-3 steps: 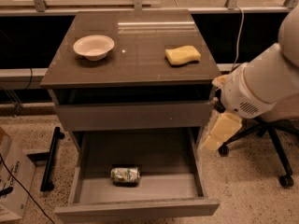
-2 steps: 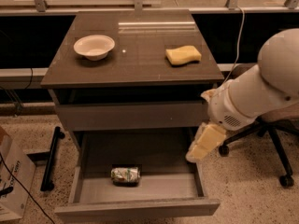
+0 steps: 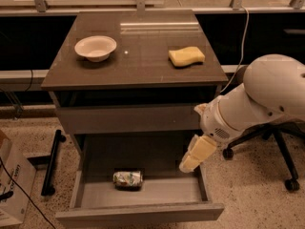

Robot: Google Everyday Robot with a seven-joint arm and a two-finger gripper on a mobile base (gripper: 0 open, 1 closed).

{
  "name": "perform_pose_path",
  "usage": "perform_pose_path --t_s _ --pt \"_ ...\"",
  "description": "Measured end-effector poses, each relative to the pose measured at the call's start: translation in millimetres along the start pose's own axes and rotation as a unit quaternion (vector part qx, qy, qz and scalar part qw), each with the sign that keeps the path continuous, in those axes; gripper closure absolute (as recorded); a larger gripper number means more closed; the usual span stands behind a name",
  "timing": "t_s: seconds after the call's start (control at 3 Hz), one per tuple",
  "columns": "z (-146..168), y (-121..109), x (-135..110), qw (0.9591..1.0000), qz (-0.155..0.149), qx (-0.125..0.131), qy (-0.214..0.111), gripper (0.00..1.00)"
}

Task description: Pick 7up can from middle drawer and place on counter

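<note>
The robot's end effector [image 3: 187, 165] (apart or together, I cannot tell) has swung down and inward over the right rim of the open middle drawer [image 3: 143, 214], nearing the 7up can [image 3: 127, 179] lying on its side at its 8 o'clock, the grasp not yet made.
</note>
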State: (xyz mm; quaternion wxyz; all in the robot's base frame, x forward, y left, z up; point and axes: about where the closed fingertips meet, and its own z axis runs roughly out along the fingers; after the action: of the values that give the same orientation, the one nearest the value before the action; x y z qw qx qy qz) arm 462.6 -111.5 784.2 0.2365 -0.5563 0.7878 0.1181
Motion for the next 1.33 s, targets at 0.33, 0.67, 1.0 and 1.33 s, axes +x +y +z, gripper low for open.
perform_pose_path --t_s 0.33,0.67,1.0,1.33 --pt "23.2 6.0 -5.9 0.9998 -0.001 -0.016 -0.010 0.00" --pt "66.5 14.5 -11.4 0.9985 0.001 -0.045 -0.032 0.00" --pt "110.2 19.7 -17.2 0.9959 -0.001 -0.073 -0.053 0.00" --pt "158.5 22.5 -18.8 0.9905 0.009 -0.107 -0.085 0.00"
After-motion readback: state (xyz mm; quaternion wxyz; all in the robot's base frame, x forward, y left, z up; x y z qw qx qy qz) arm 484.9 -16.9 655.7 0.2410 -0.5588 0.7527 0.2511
